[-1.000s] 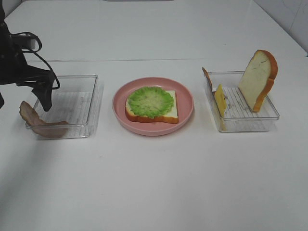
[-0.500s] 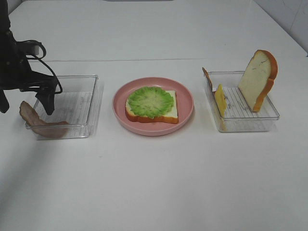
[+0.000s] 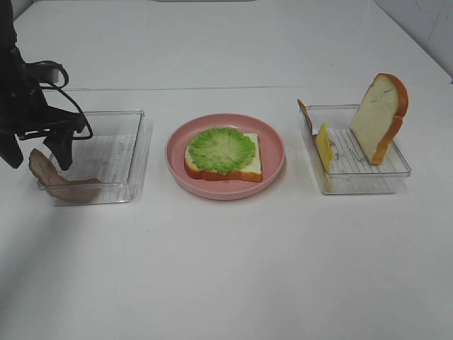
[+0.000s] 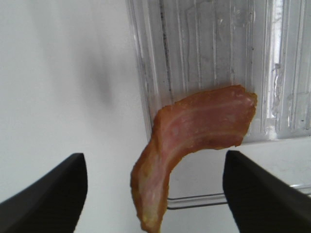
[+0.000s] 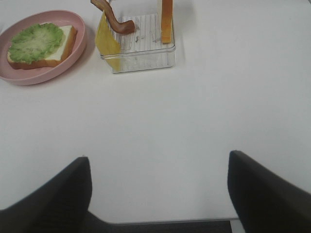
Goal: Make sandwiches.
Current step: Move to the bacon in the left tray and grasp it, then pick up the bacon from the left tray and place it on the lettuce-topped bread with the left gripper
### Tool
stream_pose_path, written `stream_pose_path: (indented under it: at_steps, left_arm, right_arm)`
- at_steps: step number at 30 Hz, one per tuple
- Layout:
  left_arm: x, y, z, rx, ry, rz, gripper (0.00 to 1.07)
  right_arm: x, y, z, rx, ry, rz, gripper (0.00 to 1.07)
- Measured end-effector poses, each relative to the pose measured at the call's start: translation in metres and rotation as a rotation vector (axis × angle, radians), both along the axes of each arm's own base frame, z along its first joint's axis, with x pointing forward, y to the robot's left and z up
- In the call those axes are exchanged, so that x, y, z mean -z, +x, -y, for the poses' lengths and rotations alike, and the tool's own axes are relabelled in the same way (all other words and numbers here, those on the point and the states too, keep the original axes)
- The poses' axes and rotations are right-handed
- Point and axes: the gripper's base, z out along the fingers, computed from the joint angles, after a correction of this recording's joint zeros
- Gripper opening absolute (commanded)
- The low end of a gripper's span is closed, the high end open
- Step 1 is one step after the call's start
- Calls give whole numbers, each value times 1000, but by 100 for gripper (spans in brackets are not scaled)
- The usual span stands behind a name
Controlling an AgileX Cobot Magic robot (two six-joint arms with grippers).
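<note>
Bread: two, plate slice [image 3: 253, 167], right-tray slice [image 3: 379, 117]
Bacon: two, left strip [image 4: 194, 121], right strip [image 5: 119, 26]
Left pincer [image 4: 154, 191]: I see it agape, empty
Right pincer [image 5: 160, 189]: agape, empty

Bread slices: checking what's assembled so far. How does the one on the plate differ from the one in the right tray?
The plate slice lies flat; the tray slice stands on edge. The plate slice carries lettuce; the tray slice is bare. Both are white with orange-brown crust.

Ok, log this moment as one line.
left gripper: open, straddling bacon strip on tray rim | right gripper: open, empty | plate: bread slice, lettuce
</note>
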Motion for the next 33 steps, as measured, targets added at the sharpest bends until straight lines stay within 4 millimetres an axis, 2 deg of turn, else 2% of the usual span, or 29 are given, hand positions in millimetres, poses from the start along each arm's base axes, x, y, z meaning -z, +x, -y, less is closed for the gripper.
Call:
stream_pose_path:
  at_steps: [1, 4, 6, 7, 9, 10, 11, 13, 14, 15, 16, 28, 30, 31, 33]
  left_arm:
    - [0, 0, 0, 0, -1, 0, 54]
    - [0, 0, 0, 1, -3, 0, 51]
    - [0, 0, 0, 4, -3, 0, 40]
    - [0, 0, 0, 4, -3, 0, 40]
    - [0, 0, 0, 6, -4, 0, 30]
    - [0, 0, 0, 6, -4, 0, 30]
    - [0, 0, 0, 8, -4, 0, 22]
    - [0, 0, 0, 8, -4, 0, 19]
    - [0, 0, 0, 9, -4, 0, 8]
    - [0, 0, 0, 9, -4, 0, 8]
    - [0, 0, 1, 9, -6, 0, 0]
    - [-1, 0, 2, 5, -25, 5, 0]
    - [-15, -2, 4, 9, -43, 36, 0]
    - [-15, -2, 4, 9, -43, 36, 0]
    - [-44, -5, 8, 13, -76, 93, 0]
  right_arm:
    - [0, 0, 0, 0, 0, 0, 75]
    - [0, 0, 0, 0, 0, 0, 75]
    - [0, 0, 0, 0, 0, 0, 75]
    - [0, 0, 0, 0, 0, 0, 75]
    - [0, 0, 0, 0, 0, 0, 75]
    - [0, 0, 0, 0, 0, 0, 75]
    - [0, 0, 0, 0, 0, 0, 75]
    - [0, 0, 0, 0, 0, 0, 75]
    - [0, 0, 0, 0, 0, 0, 75]
    - [0, 0, 0, 0, 0, 0, 75]
    - [0, 0, 0, 0, 0, 0, 75]
    - [0, 0, 0, 0, 0, 0, 75]
    - [0, 0, 0, 0, 0, 0, 75]
    - [0, 0, 0, 0, 0, 0, 75]
    - [0, 0, 0, 0, 0, 0, 75]
